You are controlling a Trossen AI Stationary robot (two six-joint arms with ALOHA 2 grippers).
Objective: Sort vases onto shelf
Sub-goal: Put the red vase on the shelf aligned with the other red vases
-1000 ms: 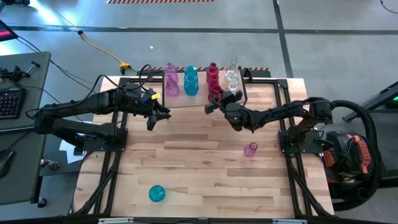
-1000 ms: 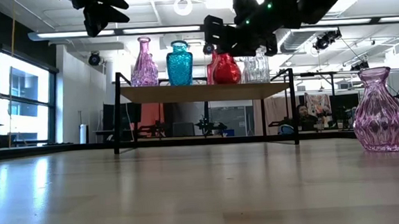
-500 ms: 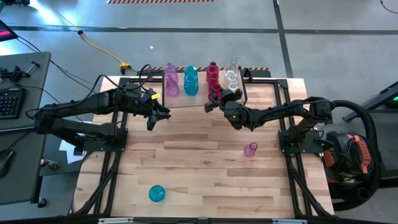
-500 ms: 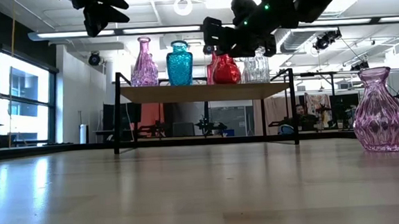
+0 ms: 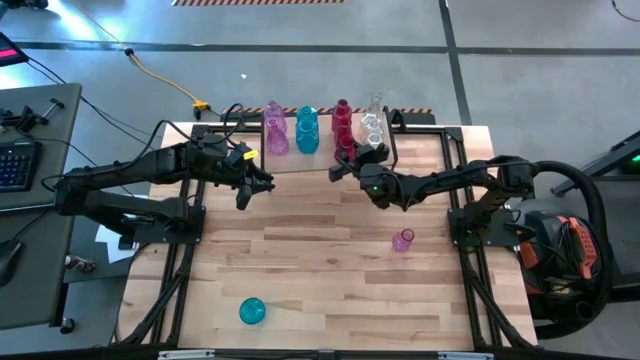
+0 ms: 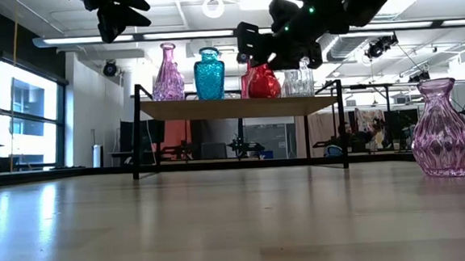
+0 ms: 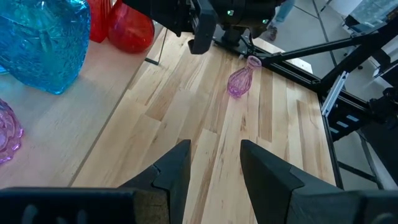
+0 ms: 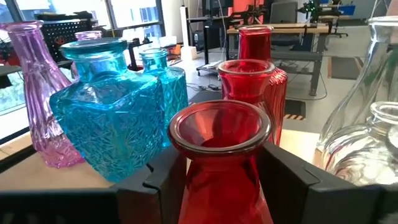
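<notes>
The shelf (image 5: 300, 160) stands at the table's far edge. On it are pink (image 5: 275, 130), teal (image 5: 307, 130), red (image 5: 343, 118) and clear (image 5: 373, 125) vases. A round red vase (image 8: 221, 130) stands upright on the shelf's near edge. My right gripper (image 8: 222, 180) is at this vase, one finger on each side of its neck. Left of the shelf, my left gripper (image 7: 214, 162) hangs open in the air with nothing between its fingers. A pink vase (image 5: 402, 240) stands on the table at the right. A teal vase (image 5: 251, 311) lies near the front edge. My right gripper has a finger (image 8: 165, 180) close on each side of the round red vase's neck (image 8: 217, 162), just under the rim; whether they touch the glass I cannot tell. The fingers come in about level from the table's right. The vase rests upright on the shelf top (image 6: 239, 106).
The vases on the shelf stand close together right behind the round red one. Bare tabletop lies between the shelf and the two loose vases. Black frame rails run along the table's left and right sides.
</notes>
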